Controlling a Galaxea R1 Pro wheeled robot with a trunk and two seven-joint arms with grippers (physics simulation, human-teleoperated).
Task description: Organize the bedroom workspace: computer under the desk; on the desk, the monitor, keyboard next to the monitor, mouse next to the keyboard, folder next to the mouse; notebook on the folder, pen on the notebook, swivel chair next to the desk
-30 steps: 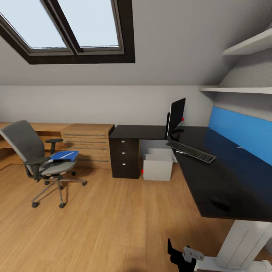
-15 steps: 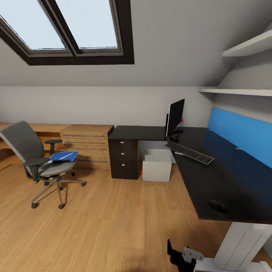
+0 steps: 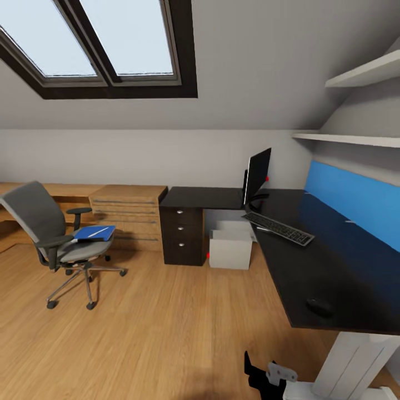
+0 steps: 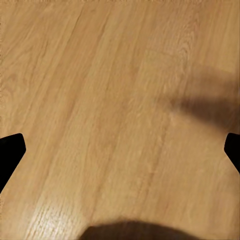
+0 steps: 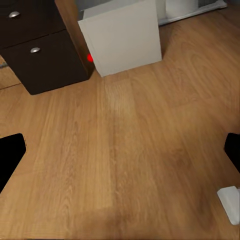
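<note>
A grey swivel chair (image 3: 55, 241) stands on the floor at the left, apart from the desk. A blue folder (image 3: 94, 232) lies on its seat with a thin white stripe on top; I cannot tell the notebook or pen apart. On the black desk (image 3: 339, 261) stand the monitor (image 3: 257, 173), the keyboard (image 3: 279, 228) before it, and the mouse (image 3: 319, 305) near the front edge. The white computer (image 3: 230, 248) sits under the desk. My left gripper (image 4: 120, 152) and right gripper (image 5: 120, 152) are open over bare wooden floor, holding nothing.
A dark drawer unit (image 3: 182, 236) stands beside the computer, with a wooden cabinet (image 3: 129, 214) to its left. The desk's white leg (image 3: 350, 361) is close at the right. Part of my right arm (image 3: 266, 375) shows at the bottom edge. Shelves (image 3: 355, 136) hang above the desk.
The whole head view has shifted a little, so the camera moved. Nothing in the room changed place and both grippers stayed open.
</note>
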